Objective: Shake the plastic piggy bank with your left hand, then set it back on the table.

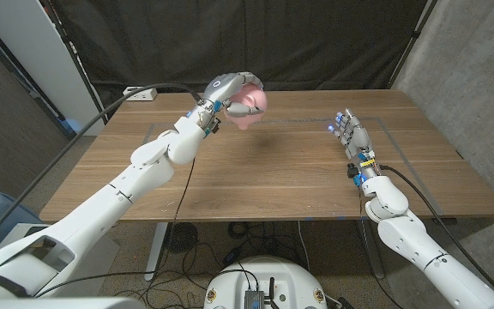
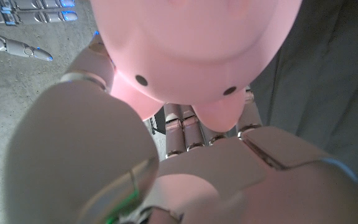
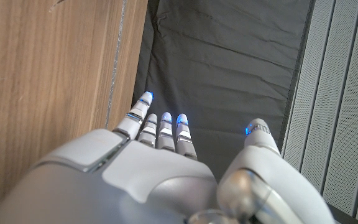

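Right robot hand (image 1: 348,130) sits near the table's right side, about mid-depth, fingers straight and slightly apart, holding nothing. Head view shows it standing on its edge, fingertips pointing to the far side. Right wrist view: same right robot hand (image 3: 166,168), fingers extended with blue lights at the tips, thumb off to the side, wooden table (image 3: 48,81) surface alongside it, black curtain (image 3: 229,56) beyond.

Left arm reaches diagonally from the near-left corner across the table (image 1: 264,189) to the far-left-centre area. Left robot hand (image 1: 224,93) is raised above the tabletop and wrapped around the pink piggy bank (image 1: 249,106). Piggy bank is off the table: a soft shadow lies on the wood below and to the right of it. Hand covers the top and left of the pig; pink body sticks out right of and below the fingers.

Left wrist view: left robot hand (image 2: 185,168) close up, piggy bank (image 2: 191,50) pressed against the fingers (image 2: 182,127), two small dark dots visible on the pink shell plus a rounded nub. Thumb side bulks on one side of the pig, fingers behind it. Exact contact points on the far side of the pig are hidden. The other robot hand also shows small in that view's corner.

Farther back: white power strip (image 1: 141,93) at the table's far-left edge, black curtain (image 1: 256,39) behind the table.
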Controlling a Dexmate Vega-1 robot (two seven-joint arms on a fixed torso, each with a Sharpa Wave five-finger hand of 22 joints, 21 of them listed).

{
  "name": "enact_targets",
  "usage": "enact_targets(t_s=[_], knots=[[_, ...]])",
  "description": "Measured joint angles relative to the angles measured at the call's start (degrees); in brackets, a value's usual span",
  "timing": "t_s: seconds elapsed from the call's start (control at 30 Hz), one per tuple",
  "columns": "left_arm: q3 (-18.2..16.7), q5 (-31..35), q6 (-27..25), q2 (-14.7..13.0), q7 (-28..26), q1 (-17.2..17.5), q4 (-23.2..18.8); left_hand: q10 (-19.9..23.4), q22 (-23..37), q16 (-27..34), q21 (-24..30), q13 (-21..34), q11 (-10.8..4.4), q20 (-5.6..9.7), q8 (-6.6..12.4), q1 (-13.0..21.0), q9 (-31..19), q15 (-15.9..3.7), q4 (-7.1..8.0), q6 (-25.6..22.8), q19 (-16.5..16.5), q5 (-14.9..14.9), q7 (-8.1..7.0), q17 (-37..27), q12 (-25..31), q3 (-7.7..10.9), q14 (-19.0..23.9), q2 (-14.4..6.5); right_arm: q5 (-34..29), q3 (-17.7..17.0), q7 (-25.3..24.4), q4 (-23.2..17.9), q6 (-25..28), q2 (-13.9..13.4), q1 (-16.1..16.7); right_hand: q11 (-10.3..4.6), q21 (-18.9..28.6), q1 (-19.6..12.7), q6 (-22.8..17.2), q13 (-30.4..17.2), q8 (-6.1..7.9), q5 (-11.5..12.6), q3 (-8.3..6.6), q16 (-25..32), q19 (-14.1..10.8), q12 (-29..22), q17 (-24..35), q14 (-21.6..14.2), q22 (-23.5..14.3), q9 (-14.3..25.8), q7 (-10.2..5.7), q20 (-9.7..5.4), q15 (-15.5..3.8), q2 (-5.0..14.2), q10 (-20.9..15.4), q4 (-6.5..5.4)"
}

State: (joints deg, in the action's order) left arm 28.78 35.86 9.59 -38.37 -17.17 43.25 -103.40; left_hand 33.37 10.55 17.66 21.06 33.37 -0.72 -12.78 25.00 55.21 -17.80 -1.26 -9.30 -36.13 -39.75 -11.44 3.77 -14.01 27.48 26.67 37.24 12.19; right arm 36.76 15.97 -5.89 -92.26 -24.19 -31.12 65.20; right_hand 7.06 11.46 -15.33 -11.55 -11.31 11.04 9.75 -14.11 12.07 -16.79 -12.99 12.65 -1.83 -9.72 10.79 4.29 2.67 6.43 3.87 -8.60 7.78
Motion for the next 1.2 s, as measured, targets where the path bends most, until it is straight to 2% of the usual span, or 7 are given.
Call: enact_targets(t_s=[0.3,0.57,0.73,0.9,0.93,1.07,1.2], knots=[[-2.88,-5.57,0.03,-1.14,-3.17,2.92,-1.26,0.23,0.00,0.00,-0.03,0.23,0.23,0.00,-0.22,0.00,0.00,0.00,0.00,-0.64,-0.01,0.00,0.01,0.01,0.00,0.00,0.00,0.00,0.26,0.00,0.39,0.05,0.03,-0.13,0.00,0.00,0.00,0.00,0.00,0.00,0.00,0.00,0.00,0.00,0.00,0.00,0.00,0.00,0.00,0.00,0.00,0.00,0.00,0.00,0.00,0.00],[-10.11,-11.28,1.72,-1.18,-7.44,8.92,-2.99,0.72,0.00,0.00,-0.03,0.22,0.11,-0.02,-0.22,0.00,0.00,0.08,0.00,-0.63,-0.02,0.01,0.01,0.03,-0.01,0.00,0.21,0.00,0.54,0.03,1.07,0.15,0.13,-0.24,-0.11,0.00,0.00,0.00,0.00,0.00,0.00,0.00,0.00,0.00,0.00,0.00,0.00,0.00,0.00,0.00,0.00,0.00,0.00,0.00,0.00,0.00],[-15.49,-20.51,6.59,-0.29,-13.26,13.37,-3.81,0.72,-0.01,-0.01,0.24,0.22,0.11,-0.02,-0.22,0.00,0.00,-0.07,0.00,-0.63,-0.19,0.01,0.01,0.05,-0.01,0.00,0.53,0.00,0.62,0.18,1.43,0.29,0.21,-0.42,-0.46,0.00,0.00,0.00,0.00,0.00,0.00,0.00,0.00,0.00,0.00,0.00,0.00,0.00,0.00,0.00,0.00,0.00,0.00,0.00,0.00,0.00],[-21.77,-21.83,7.50,2.09,-13.91,18.31,-3.86,0.72,-0.02,0.00,0.37,0.22,0.11,-0.01,-0.22,0.00,-0.01,-0.08,0.00,-0.63,-0.19,0.01,0.01,0.01,-0.48,-0.01,0.54,0.00,0.70,0.21,1.77,0.33,0.36,-0.43,-0.53,0.00,0.00,0.00,0.00,0.00,0.00,0.00,0.00,0.00,0.00,0.00,0.00,0.00,0.00,0.00,0.00,0.00,0.00,0.00,0.00,0.00],[-22.81,-27.59,12.04,2.60,-16.18,19.09,-3.69,0.79,-0.02,0.00,0.37,0.35,0.04,-0.02,-0.22,0.00,0.00,-0.08,0.00,-0.63,-0.20,0.00,0.01,0.00,-0.48,-0.01,0.54,0.00,0.71,0.42,1.97,0.52,0.41,-0.45,-0.91,0.00,0.00,0.00,0.00,0.00,0.00,0.00,0.00,0.00,0.00,0.00,0.00,0.00,0.00,0.00,0.00,0.00,0.00,0.00,0.00,0.00],[-26.78,-29.02,13.37,5.27,-16.60,21.94,-2.68,0.95,-0.03,0.00,0.37,0.51,-0.12,-0.01,-0.22,0.00,-0.01,-0.08,0.01,-0.64,-0.20,0.01,0.00,0.00,-0.48,-0.01,0.54,0.00,0.73,0.48,2.26,0.60,0.51,-0.45,-1.03,0.00,0.00,0.00,0.00,0.00,0.00,0.00,0.00,0.00,0.00,0.00,0.00,0.00,0.00,0.00,0.00,0.00,0.00,0.00,0.00,0.00],[-30.86,-37.85,22.42,8.88,-18.45,24.50,-0.93,0.95,-0.04,0.00,0.37,0.51,-0.12,-0.02,-0.26,0.01,-0.01,-0.29,0.01,-0.83,-0.21,0.01,-0.19,0.01,-0.48,-0.01,0.75,0.00,0.75,0.98,2.58,1.05,0.79,-0.41,-1.81,0.00,0.00,0.00,0.00,0.00,0.00,0.00,0.00,0.00,0.00,0.00,0.00,0.00,0.00,0.00,0.00,0.00,0.00,0.00,0.00,0.00]])
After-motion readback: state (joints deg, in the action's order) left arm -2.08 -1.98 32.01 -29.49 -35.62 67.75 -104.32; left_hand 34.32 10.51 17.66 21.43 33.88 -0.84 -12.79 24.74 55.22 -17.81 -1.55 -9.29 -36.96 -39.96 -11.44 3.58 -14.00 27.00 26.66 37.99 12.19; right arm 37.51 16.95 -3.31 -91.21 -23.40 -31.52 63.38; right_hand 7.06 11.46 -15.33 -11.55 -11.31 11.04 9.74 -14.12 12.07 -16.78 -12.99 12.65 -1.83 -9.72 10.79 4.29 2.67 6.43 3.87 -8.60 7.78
